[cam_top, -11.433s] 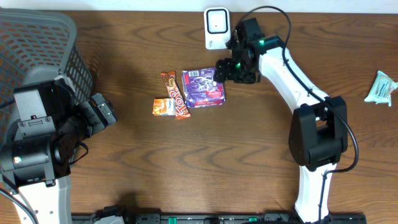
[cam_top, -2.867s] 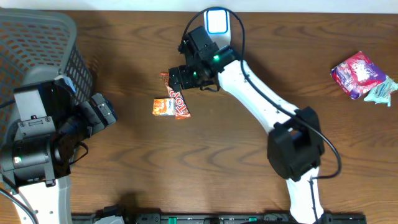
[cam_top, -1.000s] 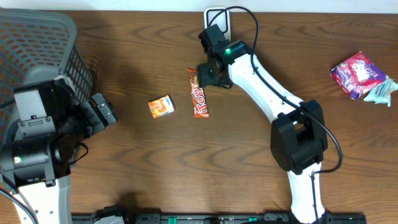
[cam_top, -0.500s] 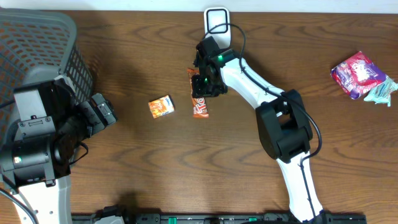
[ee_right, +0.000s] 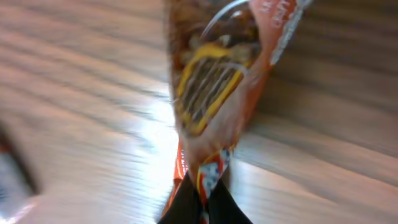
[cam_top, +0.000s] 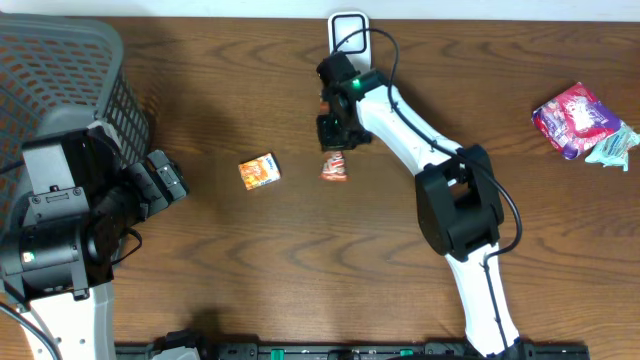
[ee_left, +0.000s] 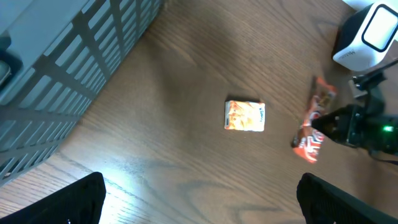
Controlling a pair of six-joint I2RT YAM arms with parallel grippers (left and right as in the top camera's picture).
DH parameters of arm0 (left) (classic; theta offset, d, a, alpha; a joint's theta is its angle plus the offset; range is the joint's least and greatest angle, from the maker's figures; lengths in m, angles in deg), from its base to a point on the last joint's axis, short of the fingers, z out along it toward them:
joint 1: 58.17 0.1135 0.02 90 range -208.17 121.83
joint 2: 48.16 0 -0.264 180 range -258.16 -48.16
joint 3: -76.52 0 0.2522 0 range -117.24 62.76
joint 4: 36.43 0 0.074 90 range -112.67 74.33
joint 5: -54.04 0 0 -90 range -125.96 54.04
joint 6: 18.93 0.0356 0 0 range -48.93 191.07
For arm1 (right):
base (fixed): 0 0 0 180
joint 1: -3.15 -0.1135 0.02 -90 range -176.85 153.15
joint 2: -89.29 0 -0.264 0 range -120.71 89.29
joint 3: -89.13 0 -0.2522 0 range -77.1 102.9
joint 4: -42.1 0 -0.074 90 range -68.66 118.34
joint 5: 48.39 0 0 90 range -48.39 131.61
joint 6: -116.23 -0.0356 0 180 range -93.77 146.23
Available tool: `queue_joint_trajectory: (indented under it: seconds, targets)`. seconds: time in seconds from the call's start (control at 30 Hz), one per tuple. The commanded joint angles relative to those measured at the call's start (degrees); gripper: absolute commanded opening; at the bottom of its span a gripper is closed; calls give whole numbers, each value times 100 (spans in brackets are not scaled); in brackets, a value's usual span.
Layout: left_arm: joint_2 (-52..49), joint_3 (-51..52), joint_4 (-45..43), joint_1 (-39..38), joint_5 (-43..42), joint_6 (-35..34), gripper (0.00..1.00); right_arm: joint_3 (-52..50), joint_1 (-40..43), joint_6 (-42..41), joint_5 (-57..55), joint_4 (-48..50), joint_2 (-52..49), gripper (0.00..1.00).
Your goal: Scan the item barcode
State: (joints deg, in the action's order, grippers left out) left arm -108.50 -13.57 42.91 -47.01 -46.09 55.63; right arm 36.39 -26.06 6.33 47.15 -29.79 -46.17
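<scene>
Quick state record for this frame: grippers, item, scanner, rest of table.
right gripper: shut on candy bar, pinching it near the middle
candy bar: appears lifted, hanging tilted
scanner: white, far table edge, just beyond right gripper
left gripper: open, empty, beside basket
orange box: on table, left of candy bar, untouched
purple pack: right edge, beside teal pack

The bar (cam_top: 335, 168), which lay flat against the box (cam_top: 259, 172) at centre frame, now sits well to the box's right. It is tipped up, its middle pinched in the right gripper (cam_top: 334, 142). The jaws, apart a second ago, are now closed on it. The purple pack (cam_top: 570, 118), first beside the bar at centre, now lies at the upper right edge. The right arm, earlier stretched left over the bar, now folds in just below the scanner (cam_top: 347, 30).
</scene>
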Motion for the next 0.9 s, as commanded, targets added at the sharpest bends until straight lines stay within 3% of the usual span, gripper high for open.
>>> queue_joint_trajectory:
  seconds: [0.0,0.17,0.3,0.87]
  targets:
    - [0,-55,-2,17,35,-26,98,188,-181,55,-1617,-358,400,1]
    - [0,-55,-2,17,35,-28,98,-109,-501,59,-3248,-852,313,1]
    - [0,-55,-2,17,35,-26,98,-428,-658,-289,-3886,-848,313,1]
    - [0,-55,-2,17,35,-26,98,-542,-1384,-452,-2282,52,310,1]
